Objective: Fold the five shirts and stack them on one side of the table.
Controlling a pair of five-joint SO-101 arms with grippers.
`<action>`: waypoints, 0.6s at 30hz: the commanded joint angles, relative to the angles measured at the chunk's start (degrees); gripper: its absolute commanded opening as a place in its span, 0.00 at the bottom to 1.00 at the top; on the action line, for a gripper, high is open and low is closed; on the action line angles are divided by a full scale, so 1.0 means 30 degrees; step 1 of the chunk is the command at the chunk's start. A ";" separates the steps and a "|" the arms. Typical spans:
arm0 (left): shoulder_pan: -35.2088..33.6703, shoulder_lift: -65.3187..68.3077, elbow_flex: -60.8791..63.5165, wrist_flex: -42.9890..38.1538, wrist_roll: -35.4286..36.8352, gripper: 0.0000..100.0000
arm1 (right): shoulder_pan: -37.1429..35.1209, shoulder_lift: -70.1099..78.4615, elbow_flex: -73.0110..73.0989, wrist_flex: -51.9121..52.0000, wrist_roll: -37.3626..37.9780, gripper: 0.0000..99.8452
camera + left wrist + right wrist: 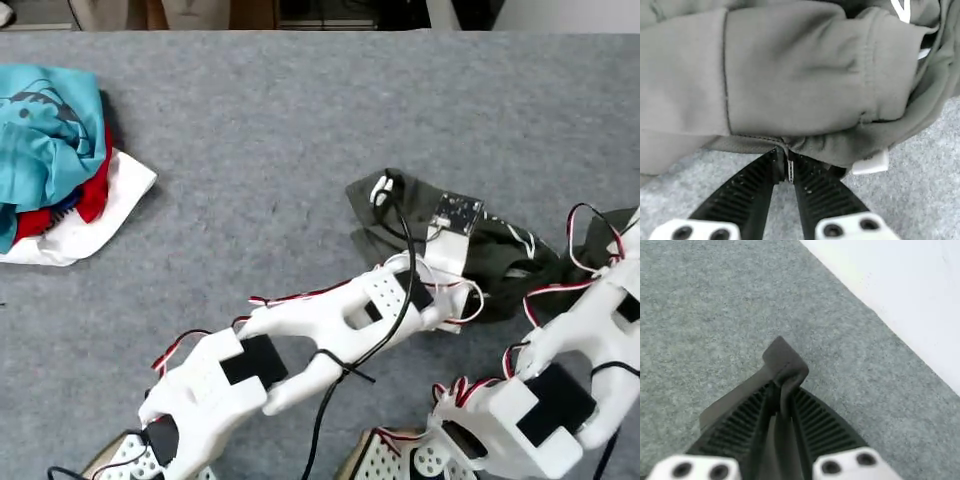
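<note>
A dark olive shirt [480, 250] lies crumpled at the right of the grey table, partly under both arms. My left gripper [785, 160] is shut on the hem of this olive shirt [790, 75], pinching the fabric edge between its black fingers [750, 185]. My right gripper [782, 390] is shut on a corner of the same dark shirt [782, 360], held over the carpet near the table's right edge. A pile of other shirts, teal [45, 130], red [95, 190] and white [90, 220], sits at the far left.
The grey felt table [260, 130] is open between the pile and the olive shirt. A pale floor or wall band [900, 285] runs beyond the table edge in the right wrist view. Wires hang off both arms.
</note>
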 commanded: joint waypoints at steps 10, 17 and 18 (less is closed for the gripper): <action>-0.4278 -0.0249 -1.0110 1.2337 0.0000 0.02 | 0.0249 -0.0044 -0.4733 0.3780 -0.0059 0.00; -0.7062 -0.0396 -1.5531 1.8403 -0.3136 0.02 | 0.0249 -0.0044 -0.6872 0.6300 0.0029 0.00; -0.7560 -0.0396 -1.6381 1.9253 -0.3722 0.02 | 0.0249 -0.0044 -0.7077 0.6711 0.0293 0.00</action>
